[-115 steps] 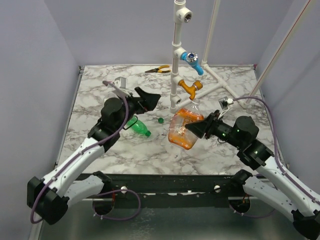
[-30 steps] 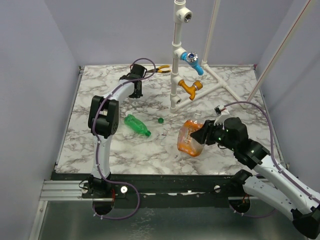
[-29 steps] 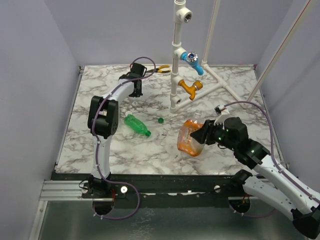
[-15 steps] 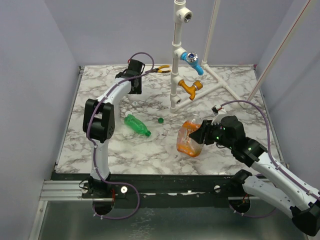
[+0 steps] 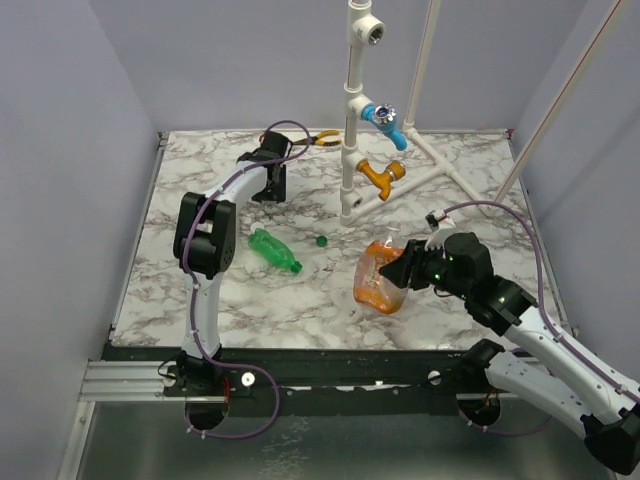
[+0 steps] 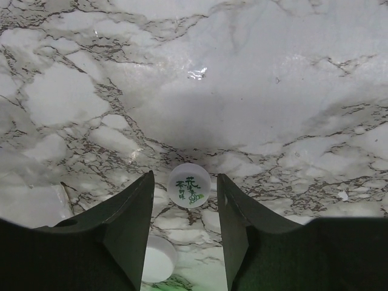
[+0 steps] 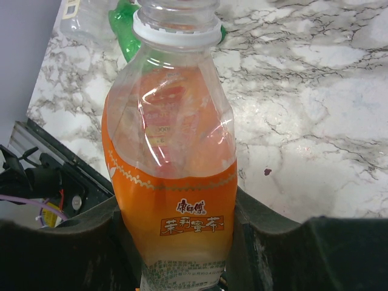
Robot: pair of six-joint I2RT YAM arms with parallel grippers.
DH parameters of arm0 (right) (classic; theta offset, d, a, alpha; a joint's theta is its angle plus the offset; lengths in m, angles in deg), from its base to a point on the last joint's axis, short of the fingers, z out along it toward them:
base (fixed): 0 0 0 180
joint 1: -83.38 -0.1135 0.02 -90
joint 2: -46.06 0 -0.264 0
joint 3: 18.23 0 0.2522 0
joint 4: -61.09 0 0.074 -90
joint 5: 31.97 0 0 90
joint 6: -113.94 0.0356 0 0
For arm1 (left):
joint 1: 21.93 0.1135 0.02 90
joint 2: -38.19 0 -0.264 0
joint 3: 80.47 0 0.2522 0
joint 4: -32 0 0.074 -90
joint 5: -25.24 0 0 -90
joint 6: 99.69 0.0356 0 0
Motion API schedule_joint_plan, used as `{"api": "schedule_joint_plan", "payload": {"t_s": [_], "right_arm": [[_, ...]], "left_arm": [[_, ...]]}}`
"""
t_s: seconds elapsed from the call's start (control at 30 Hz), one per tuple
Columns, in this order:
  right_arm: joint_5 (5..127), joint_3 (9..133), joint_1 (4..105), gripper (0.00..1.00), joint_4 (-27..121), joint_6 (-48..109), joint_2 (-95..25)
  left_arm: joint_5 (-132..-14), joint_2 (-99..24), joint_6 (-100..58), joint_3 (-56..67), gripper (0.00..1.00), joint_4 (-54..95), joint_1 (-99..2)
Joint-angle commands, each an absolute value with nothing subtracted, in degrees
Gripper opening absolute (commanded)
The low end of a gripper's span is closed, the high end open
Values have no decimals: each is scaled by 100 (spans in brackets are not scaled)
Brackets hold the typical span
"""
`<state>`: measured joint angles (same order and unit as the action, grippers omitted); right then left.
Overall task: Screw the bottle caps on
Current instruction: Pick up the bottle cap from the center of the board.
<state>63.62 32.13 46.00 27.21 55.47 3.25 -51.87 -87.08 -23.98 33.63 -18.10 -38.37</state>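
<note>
A white bottle cap (image 6: 190, 185) with green print lies flat on the marble between the fingertips of my left gripper (image 6: 185, 179). That gripper is open, with a gap on each side of the cap. A second white cap (image 6: 159, 257) peeks out behind the left finger. From above, the left gripper (image 5: 269, 188) is stretched toward the back, left of centre. My right gripper (image 7: 179, 209) is shut on the wide orange bottle (image 7: 176, 170), whose neck is uncapped. The orange bottle (image 5: 380, 277) stands tilted at front right. The green bottle (image 5: 274, 250) lies on its side, with the dark green cap (image 5: 321, 240) beside it.
The white pipe frame (image 5: 350, 150) rises at the back centre, carrying a blue tap (image 5: 384, 118) and an orange tap (image 5: 382, 176). Pliers (image 5: 322, 138) lie near the back edge. A clear plastic shape (image 7: 82, 18) shows past the green bottle (image 7: 124, 24).
Over the last seconds my left arm has stretched out toward the back of the table. It shifted only slightly in the last second. The right gripper has lowered the orange bottle.
</note>
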Motion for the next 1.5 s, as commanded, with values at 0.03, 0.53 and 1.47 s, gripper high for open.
{"api": "schedule_joint_plan", "payload": {"t_s": [0.03,0.53,1.47], "right_arm": [[6394,3236,4594,0,2597,5634,403],[6375,3200,4594,0,2559,5682,492],[4640,4120,4594,0,1367,6181,697]], "left_arm": [[-5435,-8841,-2503,3266,48,-1961,-3786],[-5527,-9014,-2478,3220,37,-1975,-3739],[-5309,-6233,-3079,2046,20,-2445,-5429]]}}
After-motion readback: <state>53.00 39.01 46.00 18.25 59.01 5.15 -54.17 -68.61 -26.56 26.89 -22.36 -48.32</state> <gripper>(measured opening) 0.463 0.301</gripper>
